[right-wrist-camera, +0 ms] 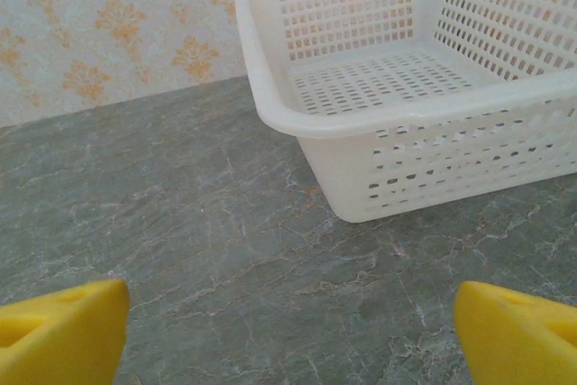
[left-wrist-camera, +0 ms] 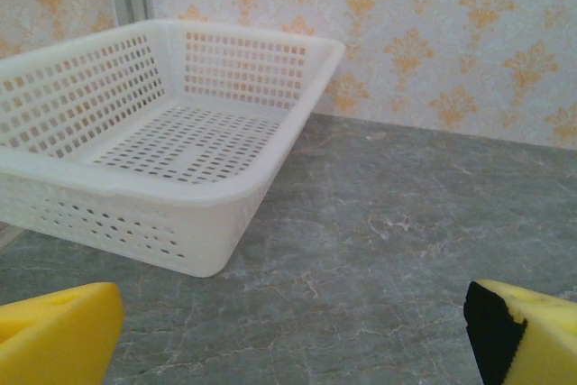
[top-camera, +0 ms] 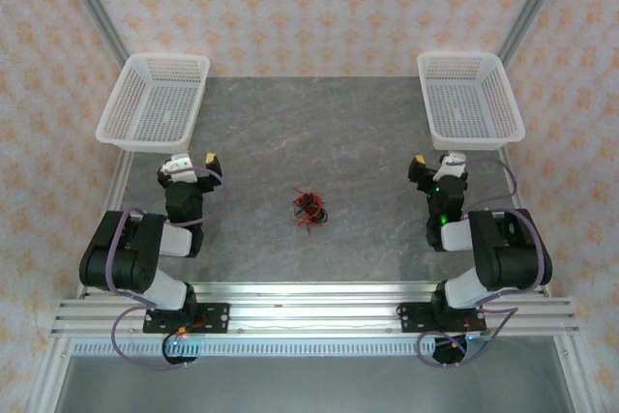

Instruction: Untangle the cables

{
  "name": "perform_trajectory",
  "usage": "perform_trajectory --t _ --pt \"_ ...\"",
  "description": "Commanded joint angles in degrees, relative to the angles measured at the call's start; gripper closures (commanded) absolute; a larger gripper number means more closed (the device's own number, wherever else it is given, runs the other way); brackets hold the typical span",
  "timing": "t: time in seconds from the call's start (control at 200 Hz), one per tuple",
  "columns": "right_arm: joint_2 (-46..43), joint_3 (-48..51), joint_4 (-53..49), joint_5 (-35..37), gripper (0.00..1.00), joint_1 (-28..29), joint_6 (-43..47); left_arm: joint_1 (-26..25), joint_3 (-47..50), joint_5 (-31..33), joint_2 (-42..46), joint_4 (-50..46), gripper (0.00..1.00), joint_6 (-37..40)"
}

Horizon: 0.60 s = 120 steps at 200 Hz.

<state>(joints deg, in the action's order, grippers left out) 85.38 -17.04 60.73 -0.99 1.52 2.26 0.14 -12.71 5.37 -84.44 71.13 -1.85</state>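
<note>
White left basket (top-camera: 196,99) sits at the far corner, and near it the left gripper (top-camera: 193,163) spreads wide, holding nothing. Red and black cables (top-camera: 309,208) lie bunched in the middle of the table (top-camera: 368,142), well apart from both arms. The right gripper (top-camera: 437,163) gapes empty too, near the right basket (top-camera: 428,99).

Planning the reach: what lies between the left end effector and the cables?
Bare table from left end effector to cables, in the top external view.

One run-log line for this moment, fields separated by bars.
cables: tangled heap at table centre, untouched | left fingers: open, near left basket | right fingers: open, near right basket
</note>
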Motion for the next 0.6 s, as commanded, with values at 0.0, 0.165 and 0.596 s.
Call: perform_trajectory --t 0.0,0.165,0.596 --pt "-4.48 -4.83 -10.02 2.47 0.12 0.77 -0.12 -0.46 -1.17 5.25 6.47 -6.12 0.02 -1.29" --pt "-10.47 -8.08 -21.47 8.63 0.12 2.99 -3.82 -1.02 -5.87 9.27 17.56 -22.62 0.18 -7.78" --pt "-25.24 -13.8 -48.49 7.11 0.17 6.48 -13.84 -12.17 -22.84 6.32 19.97 -55.22 0.3 -18.57"
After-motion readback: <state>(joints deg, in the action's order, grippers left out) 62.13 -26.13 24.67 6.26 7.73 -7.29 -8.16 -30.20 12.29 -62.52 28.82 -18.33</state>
